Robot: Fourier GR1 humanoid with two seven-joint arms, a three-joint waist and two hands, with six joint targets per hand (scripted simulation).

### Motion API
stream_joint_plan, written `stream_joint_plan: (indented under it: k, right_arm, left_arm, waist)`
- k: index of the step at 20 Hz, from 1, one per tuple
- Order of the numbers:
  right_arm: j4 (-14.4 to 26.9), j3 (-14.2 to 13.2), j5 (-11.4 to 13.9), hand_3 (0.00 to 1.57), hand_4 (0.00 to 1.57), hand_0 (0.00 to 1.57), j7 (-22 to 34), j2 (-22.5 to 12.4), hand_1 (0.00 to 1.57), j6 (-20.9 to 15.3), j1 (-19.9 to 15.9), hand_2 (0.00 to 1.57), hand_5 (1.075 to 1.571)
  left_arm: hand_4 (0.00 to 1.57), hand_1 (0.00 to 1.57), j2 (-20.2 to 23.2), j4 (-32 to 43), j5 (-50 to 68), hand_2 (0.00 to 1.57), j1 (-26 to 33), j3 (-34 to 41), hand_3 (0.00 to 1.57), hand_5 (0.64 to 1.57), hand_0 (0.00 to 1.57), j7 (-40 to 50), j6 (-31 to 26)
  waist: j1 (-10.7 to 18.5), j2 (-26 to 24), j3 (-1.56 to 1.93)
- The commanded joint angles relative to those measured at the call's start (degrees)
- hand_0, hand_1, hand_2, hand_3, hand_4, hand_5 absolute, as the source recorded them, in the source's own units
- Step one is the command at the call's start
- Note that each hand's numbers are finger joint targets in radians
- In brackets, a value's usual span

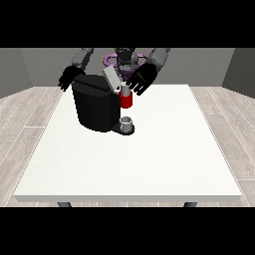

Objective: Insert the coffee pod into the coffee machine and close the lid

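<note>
Hand at view's right (pixel 141 79): fingers spread, hovering just above coffee machine's (pixel 94 104) red holder (pixel 126 101), lid (pixel 111 78) raised. Grey pod visible, sticking up out of the holder; no readable labels.

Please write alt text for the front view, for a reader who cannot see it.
A humanoid robot stands behind a white table with a black coffee machine, its lid raised. The hand at the view's right is at the red pod holder, above a small cup.

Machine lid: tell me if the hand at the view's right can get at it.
Probably yes. That hand hangs just right of the raised lid of the coffee machine, with nothing between them.
</note>
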Motion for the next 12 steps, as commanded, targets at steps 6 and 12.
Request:
stream_joint_plan:
  k: [6, 12]
  right_arm:
    - [-1.8, 1.3, 0.4, 0.0, 0.53, 0.0, 0.0, 2.3, 0.0, -1.9, 2.4, 0.0, 1.571]
    - [-0.5, -0.2, -0.6, 0.0, 0.45, 0.0, -1.5, 0.7, 0.0, 0.2, 3.6, 0.0, 1.571]
  left_arm:
    - [0.49, 1.16, -1.2, 1.3, -1.4, 1.24, 1.6, -0.4, 1.18, 1.571, 1.16, 0.1, 1.4]
    - [0.48, 1.25, -2.5, 1.1, -1.0, 1.28, 1.2, -0.3, 1.18, 1.571, 1.25, 1.2, -0.3]
  waist:
    - [-0.1, -0.7, -0.01]
    - [0.2, -1.3, 0.0]
